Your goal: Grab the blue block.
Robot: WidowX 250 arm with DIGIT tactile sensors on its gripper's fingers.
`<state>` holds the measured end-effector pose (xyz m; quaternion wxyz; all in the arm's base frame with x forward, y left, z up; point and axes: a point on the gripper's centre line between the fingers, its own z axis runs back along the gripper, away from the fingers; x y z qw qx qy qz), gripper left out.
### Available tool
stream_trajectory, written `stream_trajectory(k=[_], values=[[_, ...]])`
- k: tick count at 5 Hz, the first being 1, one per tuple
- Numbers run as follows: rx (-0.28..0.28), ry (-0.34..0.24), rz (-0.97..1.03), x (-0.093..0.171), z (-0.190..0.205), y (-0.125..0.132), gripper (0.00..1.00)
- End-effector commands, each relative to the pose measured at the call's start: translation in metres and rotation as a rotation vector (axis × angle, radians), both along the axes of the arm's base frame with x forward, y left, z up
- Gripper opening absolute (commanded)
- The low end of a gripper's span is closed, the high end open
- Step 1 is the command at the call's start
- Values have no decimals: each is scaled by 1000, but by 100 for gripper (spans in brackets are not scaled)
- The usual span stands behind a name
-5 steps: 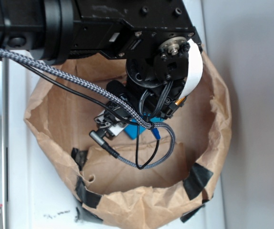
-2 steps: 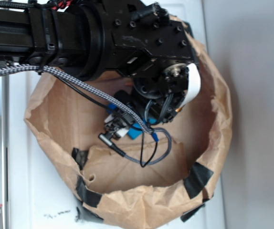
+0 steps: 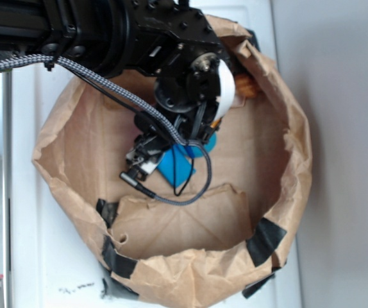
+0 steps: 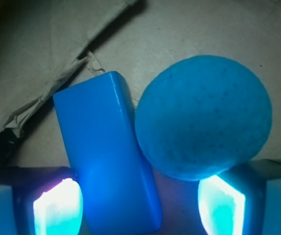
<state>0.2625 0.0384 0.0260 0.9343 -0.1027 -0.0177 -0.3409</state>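
The flat bright-blue rectangular block (image 4: 108, 154) lies on the brown floor of the crumpled paper bag (image 3: 280, 186), close below the tool (image 4: 140, 203), whose two fingers stand apart and empty. In the wrist view the block runs from about 11 o'clock down to 6 o'clock, its lower end between the fingers and nearer the left-hand one. The round teal-blue textured ball (image 4: 202, 117) sits at 2 o'clock, touching or just beside the block's long side. The main risk, as I judge it, is that closing now would trap the ball as well, since its lower edge reaches into the gap; the ball could roll and skew the block, or the fingers could pinch both. The exterior view shows the bag's taped rim and the arm's dangling braided cable (image 3: 107, 90), which might snag; only the wrist view shows the ball clearly and how near it sits.
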Motion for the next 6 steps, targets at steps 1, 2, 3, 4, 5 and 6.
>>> stream_trajectory(k=[1,2,3,4,5,6], values=[[25,-23,-50,5,8,-11,100],[25,-23,-50,5,8,-11,100],[83,-77,2,2,3,-19,100],[62,-107,4,3,4,-23,17],[26,-111,33,6,15,-17,0],[1,-135,55,4,30,-11,0]])
